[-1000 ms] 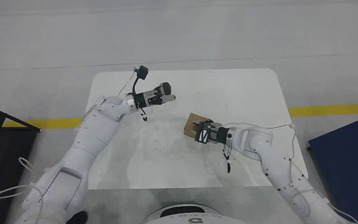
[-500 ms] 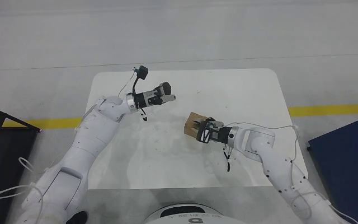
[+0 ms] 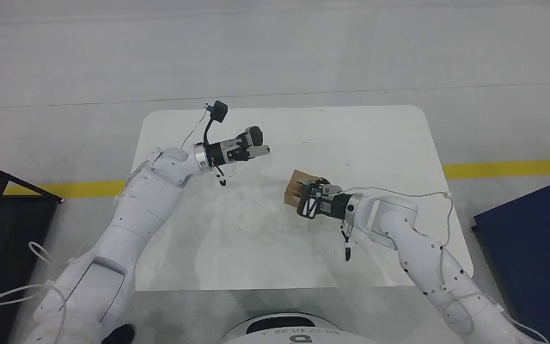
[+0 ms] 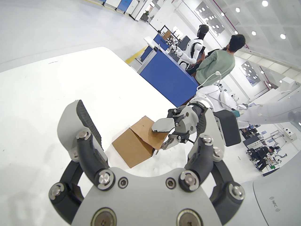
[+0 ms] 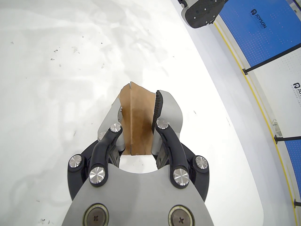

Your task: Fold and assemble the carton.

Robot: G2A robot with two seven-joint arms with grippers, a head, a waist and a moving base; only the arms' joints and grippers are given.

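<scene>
Brown cardboard carton (image 3: 297, 187), prob. light & crease-prone, is between right hand's part-open fingers; left hand (image 3: 260, 144) spread.

The small brown cardboard carton (image 5: 136, 116) is showing a matt, papery face with raw cut edges. The right end effector (image 5: 138, 102), in satin grey metal, is carrying black ribbed rubber pads (image 5: 158, 104), matt black links and shiny polished screw heads. The white counter (image 5: 58, 59) is looking smooth, faintly glossy and lightly scuffed.
</scene>
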